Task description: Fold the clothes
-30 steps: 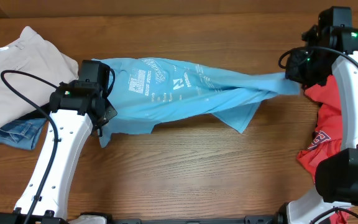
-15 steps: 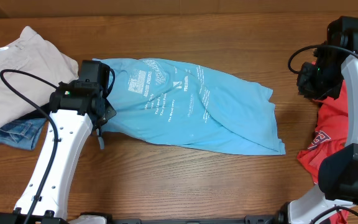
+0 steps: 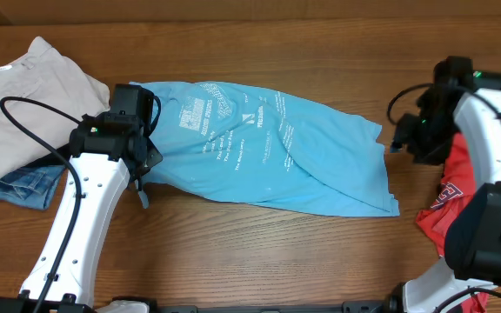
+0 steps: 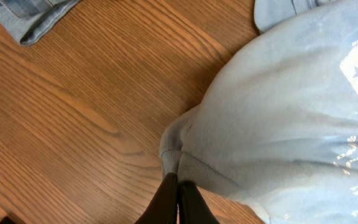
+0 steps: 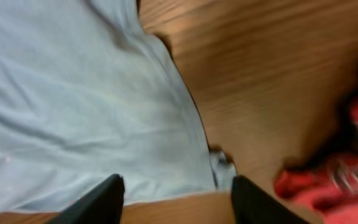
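1. One sky-blue T-shirt (image 3: pixel 268 148) is spread on the table (image 3: pixel 259 261) between the two arms.
2. One red heap (image 3: pixel 449 200) is seen at the right; its garments cannot be counted.
3. The left gripper (image 4: pixel 178 190) is clenched on the blue shirt's edge.
4. The right gripper (image 5: pixel 176 196) is held parted and empty over the shirt's far end.
5. One beige garment (image 3: pixel 29 96) is laid on one denim piece (image 3: pixel 16 184).

The wooden table (image 3: pixel 259 261) carries a sky-blue T-shirt (image 3: pixel 268 148) with white print, spread flat and creased across its middle from about 9 o'clock toward 3 o'clock. Toward 10 o'clock lies a folded beige garment (image 3: pixel 24 96), resting partly on a denim piece (image 3: pixel 20 187) that pokes out at its near edge. A crumpled red T-shirt (image 3: pixel 442 217) with white print sits at 4 o'clock, apart from the blue one.
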